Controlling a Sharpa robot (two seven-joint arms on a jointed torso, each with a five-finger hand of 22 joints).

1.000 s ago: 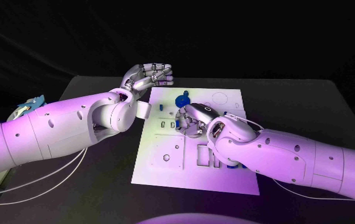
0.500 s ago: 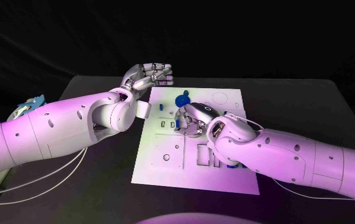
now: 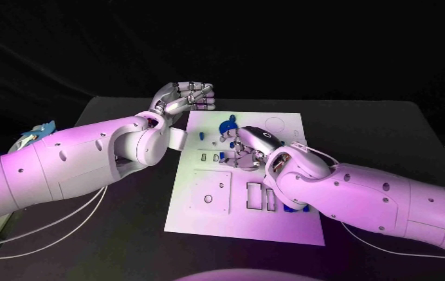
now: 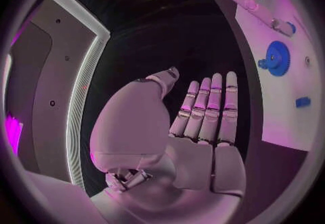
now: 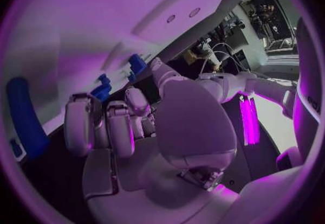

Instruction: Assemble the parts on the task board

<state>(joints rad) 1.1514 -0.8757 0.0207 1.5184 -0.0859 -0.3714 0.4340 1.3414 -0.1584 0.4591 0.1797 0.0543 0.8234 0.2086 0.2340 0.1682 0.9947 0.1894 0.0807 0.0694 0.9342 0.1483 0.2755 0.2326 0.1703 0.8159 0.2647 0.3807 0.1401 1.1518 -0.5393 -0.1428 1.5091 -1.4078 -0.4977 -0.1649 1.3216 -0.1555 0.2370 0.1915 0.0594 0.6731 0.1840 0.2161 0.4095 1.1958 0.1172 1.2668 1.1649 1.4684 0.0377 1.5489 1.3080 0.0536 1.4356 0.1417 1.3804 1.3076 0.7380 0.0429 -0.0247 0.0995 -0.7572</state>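
Two white arms over a white task board on a black surface.

The black surface (image 3: 371, 133) carries the flat white rectangular task board (image 3: 232, 213) at its centre, cut with slots and round holes. The left robot hand (image 3: 186, 94) hangs past the board's 11 o'clock corner; the left wrist view shows its fingers (image 4: 211, 106) straight, side by side and holding nothing. The right robot hand (image 3: 245, 149) hovers above the board's middle, fingers (image 5: 108, 126) curled down; whether they grip a part I cannot tell. A round blue toothed gear (image 3: 227, 126) sits at 11 o'clock from it, close by. Small blue parts (image 3: 220, 157) stand just at 9 o'clock of its fingers. More blue pieces (image 3: 295, 208) peek out under the right forearm at 5 o'clock.
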